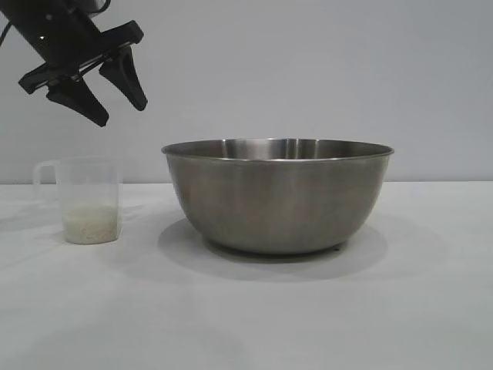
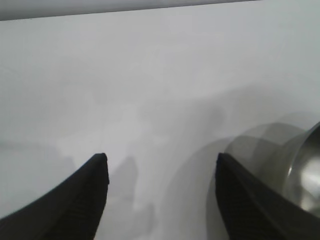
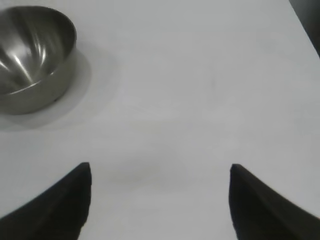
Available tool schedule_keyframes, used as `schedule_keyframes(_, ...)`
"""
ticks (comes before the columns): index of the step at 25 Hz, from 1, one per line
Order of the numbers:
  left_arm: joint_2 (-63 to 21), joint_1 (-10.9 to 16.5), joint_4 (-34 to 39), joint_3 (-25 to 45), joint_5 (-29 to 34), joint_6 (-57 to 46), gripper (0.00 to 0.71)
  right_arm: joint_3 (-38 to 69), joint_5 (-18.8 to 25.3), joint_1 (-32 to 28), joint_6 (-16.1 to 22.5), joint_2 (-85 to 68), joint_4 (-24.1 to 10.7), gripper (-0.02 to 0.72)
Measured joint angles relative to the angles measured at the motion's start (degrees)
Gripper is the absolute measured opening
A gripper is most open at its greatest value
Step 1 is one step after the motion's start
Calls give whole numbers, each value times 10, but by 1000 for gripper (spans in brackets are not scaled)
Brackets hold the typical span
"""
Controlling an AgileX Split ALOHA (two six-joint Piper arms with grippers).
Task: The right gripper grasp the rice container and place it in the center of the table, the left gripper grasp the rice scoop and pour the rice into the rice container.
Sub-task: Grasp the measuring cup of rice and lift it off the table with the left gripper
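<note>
The rice container (image 1: 277, 196), a wide steel bowl, stands on the white table (image 1: 246, 316) near its middle. It also shows in the right wrist view (image 3: 32, 57) and at the edge of the left wrist view (image 2: 305, 175). The rice scoop (image 1: 86, 200), a clear cup with a loop handle, stands left of the bowl with a shallow layer of rice (image 1: 91, 223) in it. My left gripper (image 1: 123, 112) hangs open and empty above the scoop, a little to its right; it also shows in its wrist view (image 2: 161, 157). My right gripper (image 3: 160, 167) is open and empty over bare table, away from the bowl.
A plain grey wall stands behind the table. The table's far edge (image 2: 125, 12) shows in the left wrist view, and a table corner (image 3: 305, 20) with dark floor beyond shows in the right wrist view.
</note>
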Motion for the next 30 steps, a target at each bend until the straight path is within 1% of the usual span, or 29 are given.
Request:
schedule_keyframes(7,-4,0,5,0,30,1,400,0,0,0,0,0,0,525)
schedule_keyframes(9,-20,0,25,0,44,-9,400,0,0,0,0,0,0,525)
schedule_keyframes(14,-78,0,117,0,76,-75,400,0,0,0,0,0,0,525)
schedule_keyframes(20,-140,0,276,0,139,-199,400,0,0,0,0,0,0,525)
schedule_keyframes(23,-170,0,330,0,170,-245,400,0,0,0,0,0,0,525)
schedule_keyframes(26,-204,0,358,17,180,-279,400,0,0,0,0,0,0,525)
schedule_keyframes(30,-256,0,360,55,186,-294,400,0,0,0,0,0,0,525)
